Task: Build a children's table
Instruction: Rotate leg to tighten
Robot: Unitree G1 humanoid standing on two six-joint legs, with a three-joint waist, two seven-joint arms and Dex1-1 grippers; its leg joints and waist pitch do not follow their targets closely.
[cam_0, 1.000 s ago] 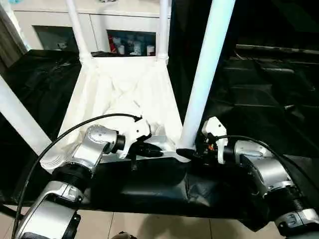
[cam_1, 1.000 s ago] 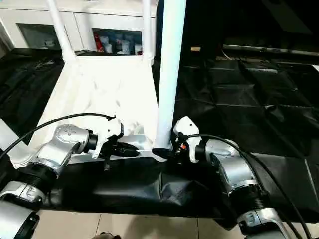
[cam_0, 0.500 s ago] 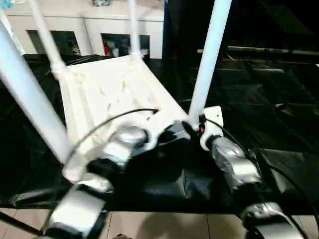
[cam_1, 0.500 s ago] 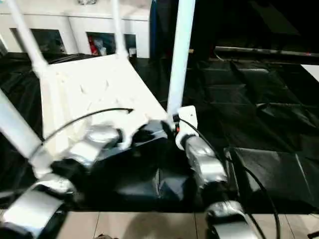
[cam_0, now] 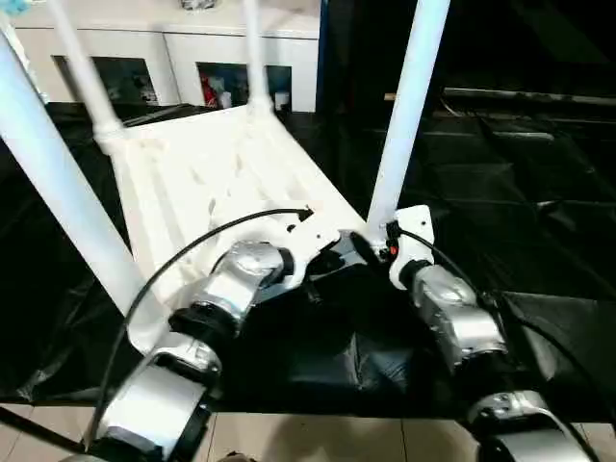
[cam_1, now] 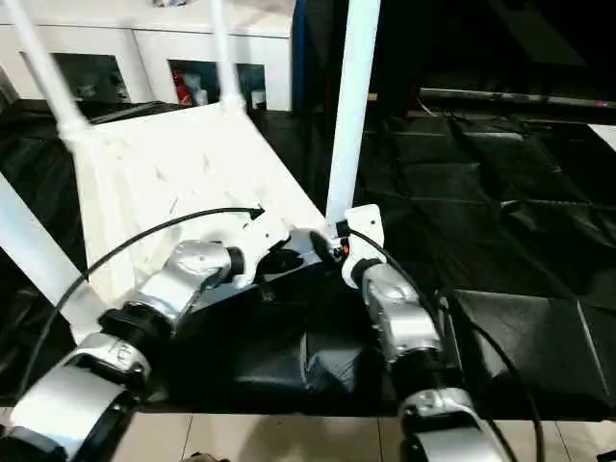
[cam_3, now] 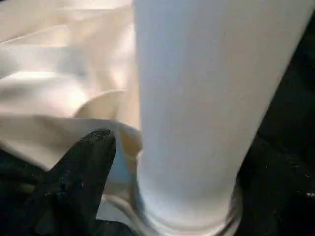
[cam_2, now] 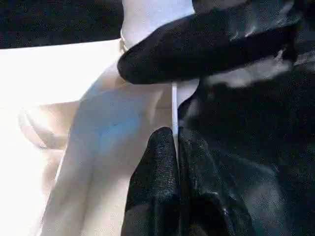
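No readable writing or brand marks; items in the cabinet (cam_0: 241, 82) at back are too small to make out.

Tabletop (cam_0: 221, 178): white plastic, upside down on the black-covered surface (cam_0: 500, 173), ribbed underside up, four white tubular legs standing in the corner sockets. Near-left leg (cam_0: 67, 207) large at picture left, two far legs (cam_0: 82, 72) thin at back, near-right leg (cam_0: 404, 115) rising right of centre.

Left end effector (cam_2: 174, 147): black fingers pressed together, pinching a thin white edge of the tabletop at its near rim. Right end effector (cam_0: 371, 248): at the base of the near-right leg; one finger (cam_3: 81, 172) lies beside the socket, the other is hidden, so probably spread, though I cannot tell for certain.

Against a second ago: the tabletop has swung, its near-right corner now further from the robot, and both forearms have angled inward toward that corner.
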